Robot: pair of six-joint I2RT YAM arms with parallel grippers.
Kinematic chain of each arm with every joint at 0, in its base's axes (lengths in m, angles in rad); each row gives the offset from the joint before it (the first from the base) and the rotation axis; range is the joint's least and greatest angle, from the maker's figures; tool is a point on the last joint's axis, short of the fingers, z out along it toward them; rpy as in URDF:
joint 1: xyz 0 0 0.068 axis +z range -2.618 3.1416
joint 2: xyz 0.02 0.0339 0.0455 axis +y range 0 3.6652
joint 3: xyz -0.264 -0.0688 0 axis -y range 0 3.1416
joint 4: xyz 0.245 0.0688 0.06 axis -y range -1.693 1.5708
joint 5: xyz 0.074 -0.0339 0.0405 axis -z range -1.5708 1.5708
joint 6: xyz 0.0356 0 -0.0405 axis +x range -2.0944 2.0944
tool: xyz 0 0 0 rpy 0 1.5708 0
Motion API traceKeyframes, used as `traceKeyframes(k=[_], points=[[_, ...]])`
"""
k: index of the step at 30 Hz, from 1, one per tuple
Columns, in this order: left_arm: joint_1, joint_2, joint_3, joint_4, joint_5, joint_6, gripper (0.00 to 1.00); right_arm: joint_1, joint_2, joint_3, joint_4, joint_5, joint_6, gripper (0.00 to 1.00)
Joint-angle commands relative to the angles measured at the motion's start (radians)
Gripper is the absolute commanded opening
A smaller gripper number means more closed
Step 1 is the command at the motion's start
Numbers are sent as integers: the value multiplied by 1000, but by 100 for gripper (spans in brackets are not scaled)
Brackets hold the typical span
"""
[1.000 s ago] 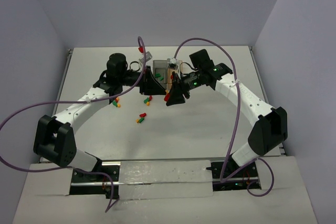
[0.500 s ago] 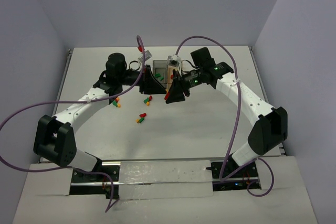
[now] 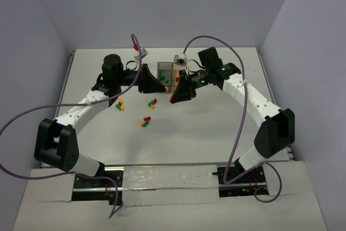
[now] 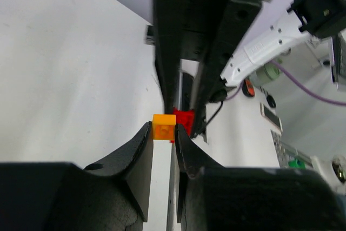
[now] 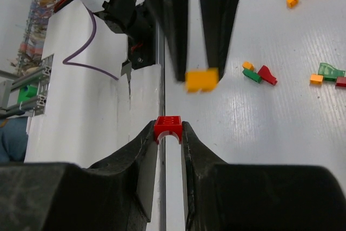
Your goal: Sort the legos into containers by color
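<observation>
Bright, even light from above falls on the white table [image 3: 216,128], and the shadows under the arms [image 3: 92,101] are faint and soft-edged. The top view is sharp throughout. In both wrist views the fingers [image 4: 130,160] fill the bottom of the frame as dark, blurred masses. The red brick [image 5: 167,123] is crisp. The orange brick [image 5: 201,79], mid-frame, is smeared.
</observation>
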Motion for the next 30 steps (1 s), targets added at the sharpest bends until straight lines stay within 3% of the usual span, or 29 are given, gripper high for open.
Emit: traceKeyframes(k=[1,4,6,9,13,16,24,30], points=[[83,-5,-5,124,-19,-77,0,-15,-11,13,20,-32,-8,0],[143,18,1,138,-27,-80,0,-27,-9,5,20,-21,-11,0],[164,31,24,88,-96,8,0,-32,-9,5,24,4,-11,0],[175,83,107,-185,-313,213,0,-35,-13,-2,70,112,36,0],[175,174,199,-307,-600,337,0,-36,-28,-16,173,276,117,0],[175,230,223,-305,-696,346,0,-35,-22,-5,202,354,144,0],[166,409,373,-395,-802,363,3,-36,28,45,260,587,200,0],[162,506,454,-425,-804,351,14,-38,117,116,255,724,215,0]])
